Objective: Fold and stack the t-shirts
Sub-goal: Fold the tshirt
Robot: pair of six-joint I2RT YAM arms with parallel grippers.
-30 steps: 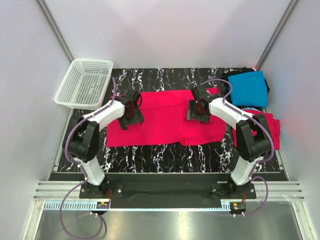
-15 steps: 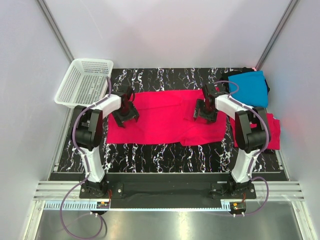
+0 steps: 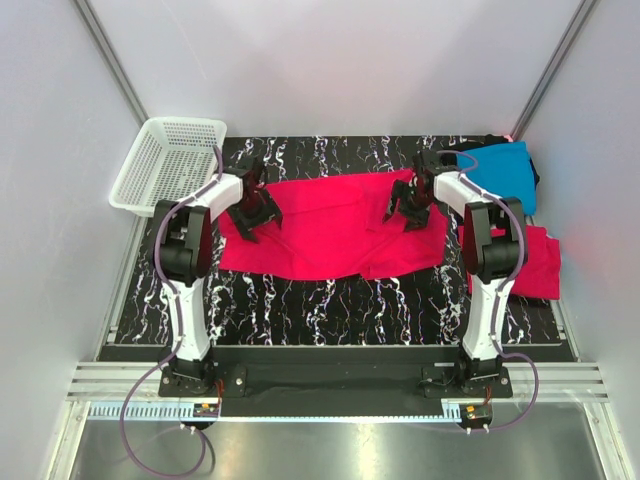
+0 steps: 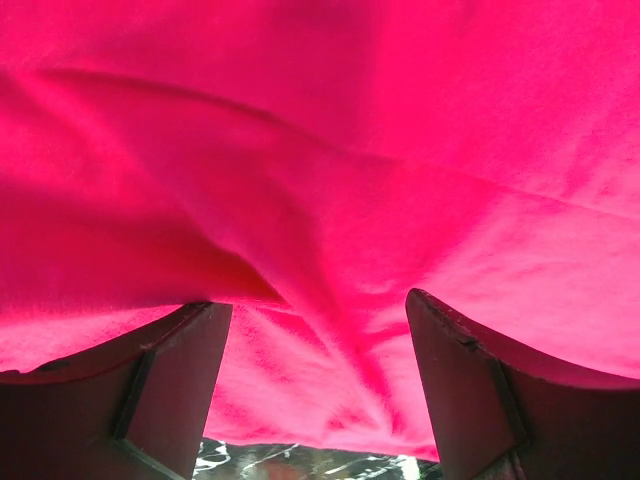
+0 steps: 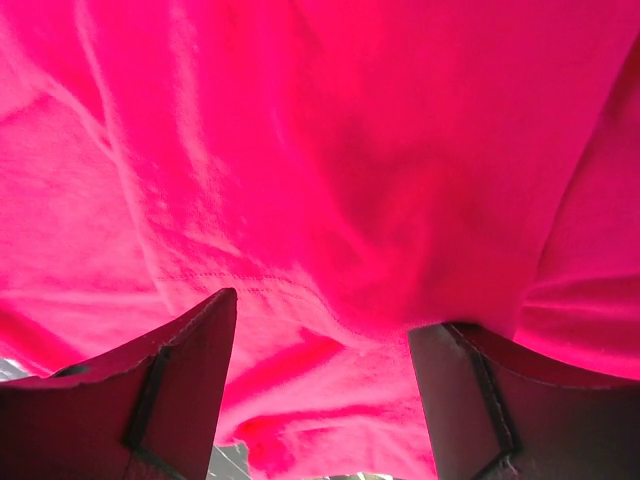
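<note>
A bright pinkish-red t-shirt (image 3: 330,225) lies spread across the middle of the black marbled table (image 3: 330,310). My left gripper (image 3: 252,212) sits on its left part and my right gripper (image 3: 408,208) on its right part. In the left wrist view the gripper (image 4: 315,390) is open, red cloth (image 4: 330,180) fills the view and a fold lies over the left finger. In the right wrist view the gripper (image 5: 320,390) is open over red cloth (image 5: 300,150), which drapes over the right finger. A turquoise-blue t-shirt (image 3: 498,175) lies on a black one (image 3: 468,148) at the far right. A second red t-shirt (image 3: 535,262) lies below them.
A white mesh basket (image 3: 168,165) stands at the far left, partly off the table. Aluminium frame posts rise at both back corners. A strip of bare table runs along the near side, between the shirt and the arm bases.
Both grippers have moved toward the far edge. The red shirt's near hem has shifted away from the arm bases and now bows.
</note>
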